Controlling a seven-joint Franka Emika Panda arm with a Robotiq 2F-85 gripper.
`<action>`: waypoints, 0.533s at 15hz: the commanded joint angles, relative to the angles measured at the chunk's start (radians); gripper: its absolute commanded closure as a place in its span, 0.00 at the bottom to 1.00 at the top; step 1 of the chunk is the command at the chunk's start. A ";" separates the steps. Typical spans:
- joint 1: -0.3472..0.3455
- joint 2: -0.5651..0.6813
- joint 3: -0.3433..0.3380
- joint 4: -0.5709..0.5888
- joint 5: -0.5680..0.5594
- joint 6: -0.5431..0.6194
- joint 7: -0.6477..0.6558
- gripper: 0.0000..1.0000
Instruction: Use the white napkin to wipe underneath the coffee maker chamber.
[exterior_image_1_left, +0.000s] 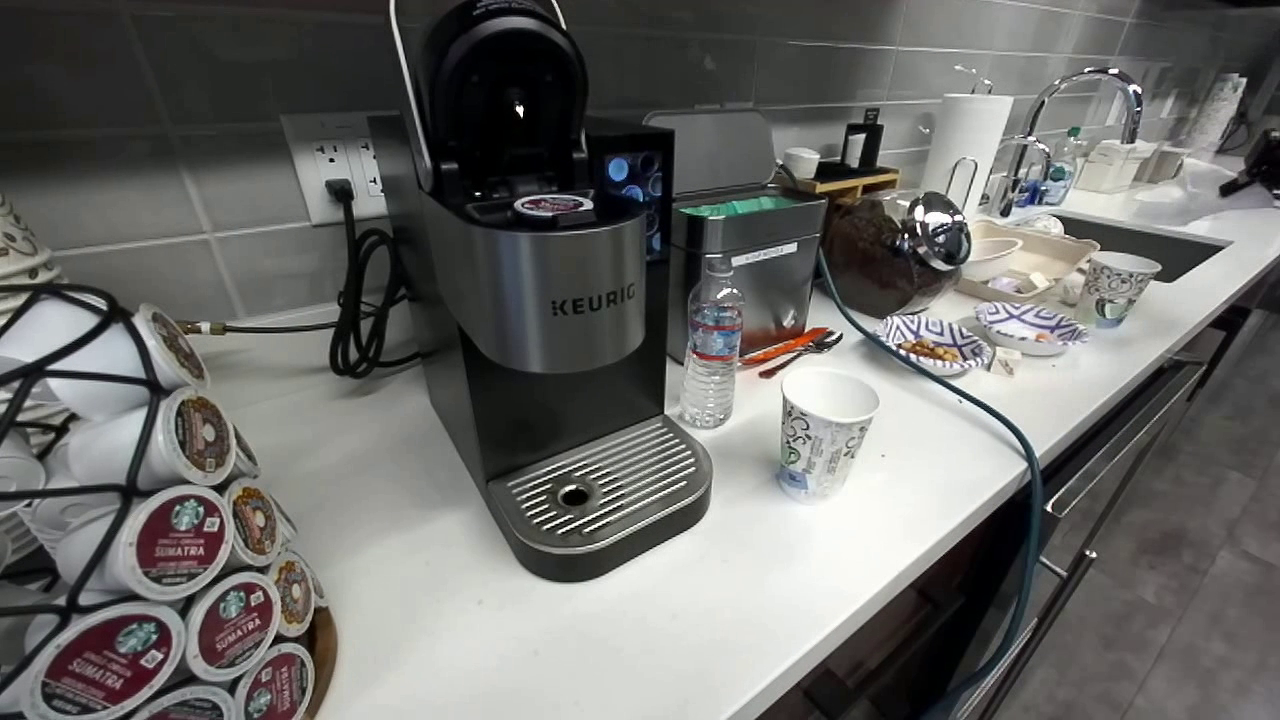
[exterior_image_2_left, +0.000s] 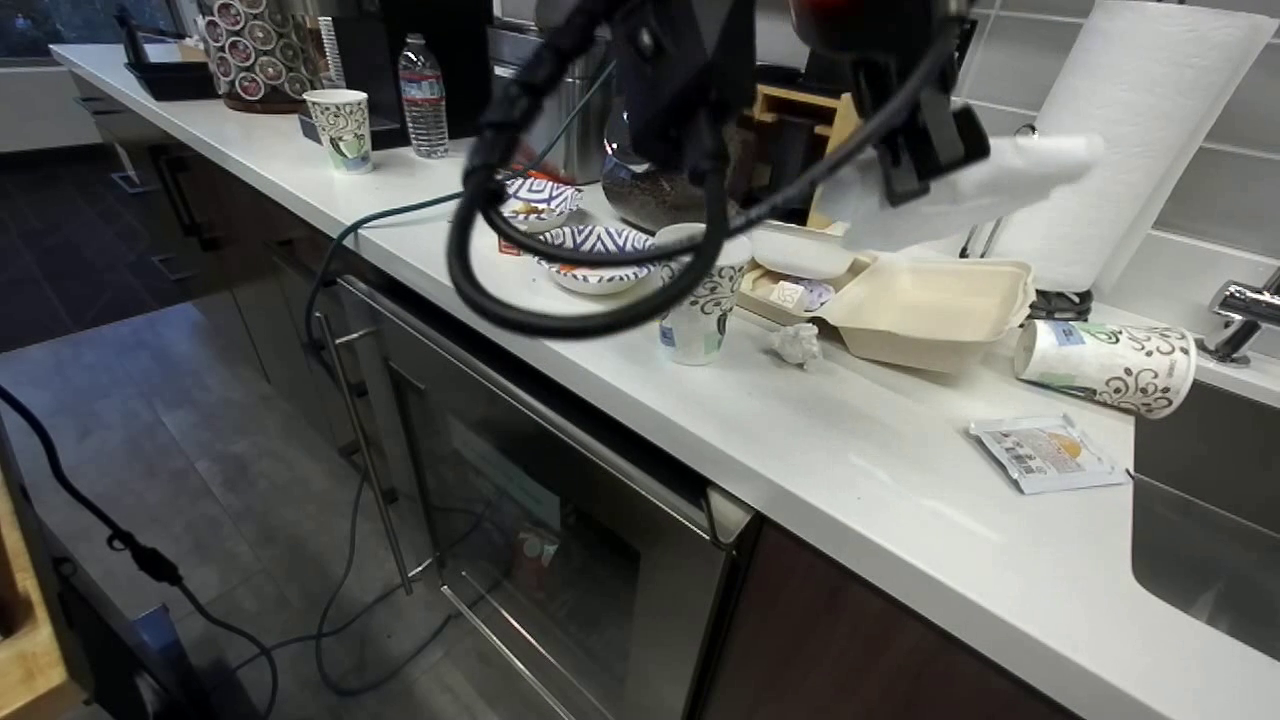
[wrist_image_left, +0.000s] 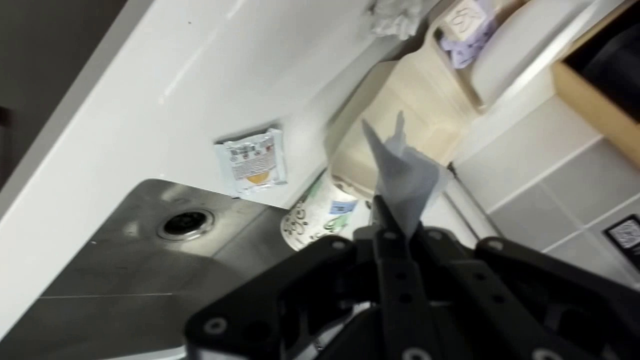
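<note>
On the counter (exterior_image_1_left: 420, 610), the coffee maker (exterior_image_1_left: 550, 295) reads "KEURIG", coffee pods (exterior_image_1_left: 180, 543) to its left "SUMATRA". The gripper (wrist_image_left: 404, 227) pinches the white napkin (wrist_image_left: 407, 175) between its fingers (wrist_image_left: 395, 260), aloft near the sink (wrist_image_left: 145, 270).

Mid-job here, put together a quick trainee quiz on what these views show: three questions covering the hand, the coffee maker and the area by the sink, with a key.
1. What is the hand gripping?
2. True or false: the coffee maker is closed on top.
3. Which of these lies on its side near the sink?
A. the water bottle
B. a patterned paper cup
C. the paper towel roll

Key
1. The white napkin.
2. False; its lid stands raised.
3. B.
</note>
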 joint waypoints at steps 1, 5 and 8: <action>-0.002 -0.219 0.002 -0.197 0.099 -0.155 -0.183 0.99; 0.130 -0.399 -0.068 -0.322 0.100 -0.343 -0.259 0.99; 0.272 -0.522 -0.124 -0.392 0.048 -0.448 -0.276 0.99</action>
